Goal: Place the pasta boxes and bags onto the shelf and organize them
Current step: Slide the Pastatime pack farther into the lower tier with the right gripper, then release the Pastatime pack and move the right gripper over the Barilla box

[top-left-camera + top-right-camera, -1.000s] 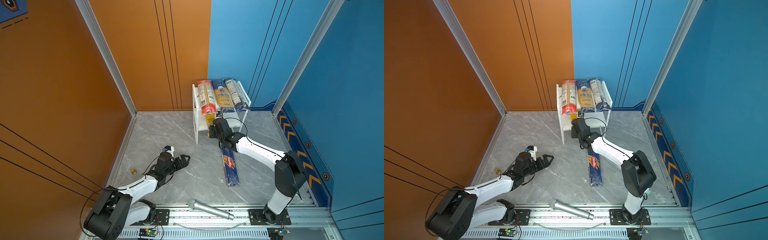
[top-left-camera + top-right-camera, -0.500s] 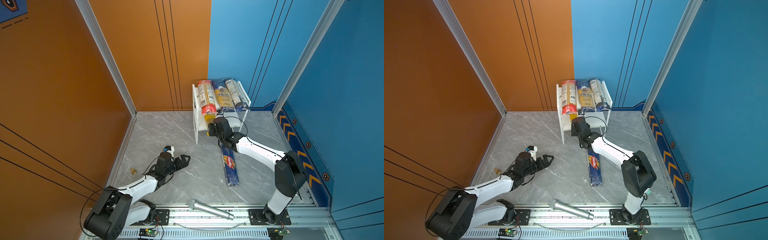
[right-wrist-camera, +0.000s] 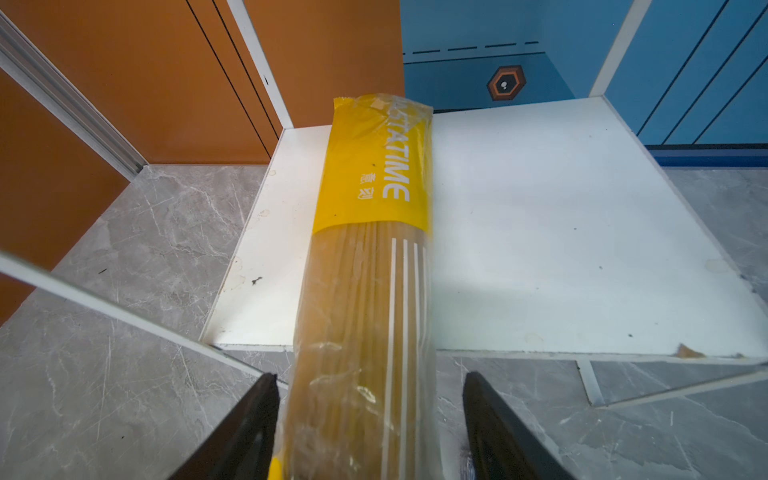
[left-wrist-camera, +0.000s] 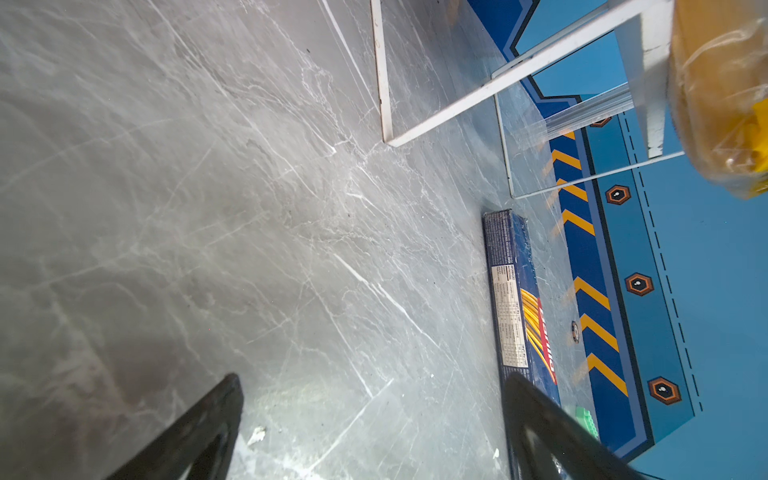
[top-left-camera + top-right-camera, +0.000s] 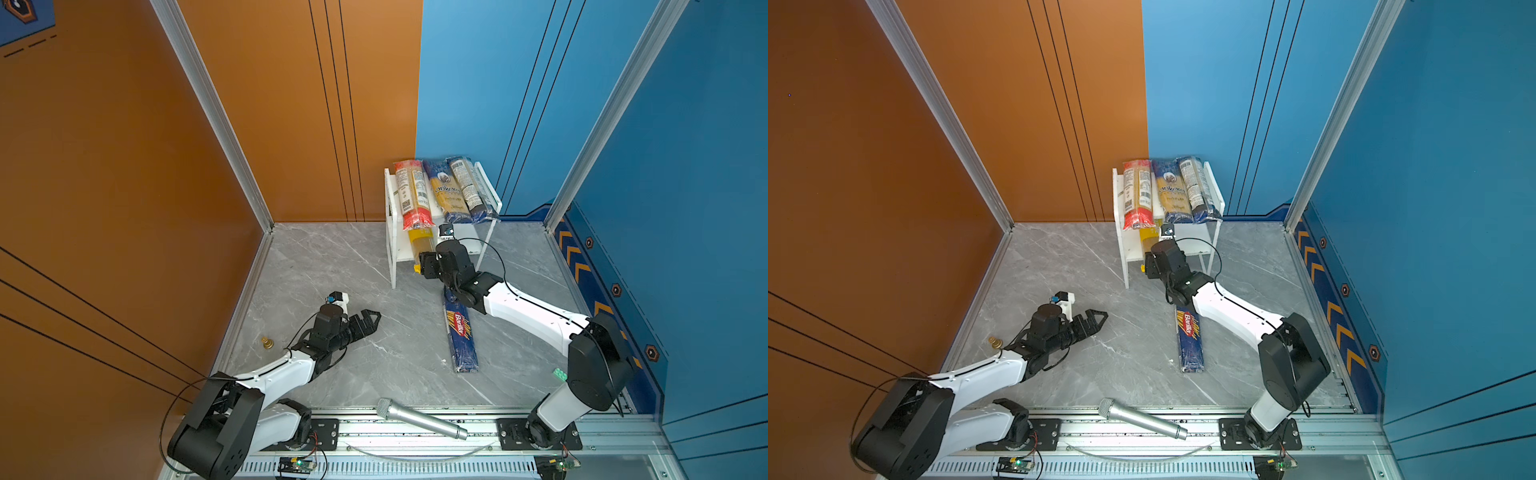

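The white two-tier shelf stands against the back wall. On its top board lie a red-ended clear bag, the yellow-navy "ankara" bag and a dark navy bag. A yellow bag rests lengthwise on the lower board, with its near end overhanging the front edge. My right gripper is open around that overhanging end; one finger is close against the bag, the other stands clear. The blue Barilla box lies on the floor under the right arm. My left gripper is open and empty, low over the floor.
A silver microphone lies on the front rail. A green brick sits by the right arm's base and a small brass piece by the left wall. Orange and blue walls enclose the grey marble floor.
The right gripper's jaws have spread apart around the yellow bag, which stays on the lower board. The left arm has not moved.
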### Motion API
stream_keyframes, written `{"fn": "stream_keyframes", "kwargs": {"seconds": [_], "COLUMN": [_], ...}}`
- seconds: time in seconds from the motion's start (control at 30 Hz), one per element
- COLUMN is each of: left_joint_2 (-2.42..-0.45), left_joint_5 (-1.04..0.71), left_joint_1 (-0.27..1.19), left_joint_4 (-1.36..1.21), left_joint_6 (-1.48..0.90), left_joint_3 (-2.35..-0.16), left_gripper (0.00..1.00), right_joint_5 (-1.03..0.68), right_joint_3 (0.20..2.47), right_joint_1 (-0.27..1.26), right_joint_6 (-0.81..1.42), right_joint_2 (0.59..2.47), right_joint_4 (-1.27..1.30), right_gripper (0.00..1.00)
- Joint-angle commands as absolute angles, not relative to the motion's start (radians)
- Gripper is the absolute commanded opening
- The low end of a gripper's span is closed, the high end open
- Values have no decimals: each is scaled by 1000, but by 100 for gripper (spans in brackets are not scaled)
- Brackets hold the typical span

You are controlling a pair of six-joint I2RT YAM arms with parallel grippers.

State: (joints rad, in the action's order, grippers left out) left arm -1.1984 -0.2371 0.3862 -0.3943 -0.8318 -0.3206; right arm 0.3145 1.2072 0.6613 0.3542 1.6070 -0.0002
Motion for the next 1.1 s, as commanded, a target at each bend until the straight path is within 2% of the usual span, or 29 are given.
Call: {"fn": "stream_keyframes", "kwargs": {"seconds": [0.0,0.47,0.77,1.07], "left_joint_2": [-1187,-1184,-1186,-1193], "left_joint_5": [-249,-248,-249,-255], "left_joint_1": [379,378,379,382], "left_joint_4": [-399,-399,-399,-399], "left_joint_6": [-831,-833,-834,-836], "left_joint_3": [-313,-312,-315,-330], "left_gripper": [98,98,98,98], "right_joint_5": [311,241,191,175], "right_joint_3": [1199,1182,1100,1023], "right_joint_1": [672,686,686,683], "right_joint_6": [313,303,320,399], "right_joint_2": [1536,1464,1335,1198], "right_joint_4": [1,-137,-267,-470], "right_gripper": [69,70,76,77]}}
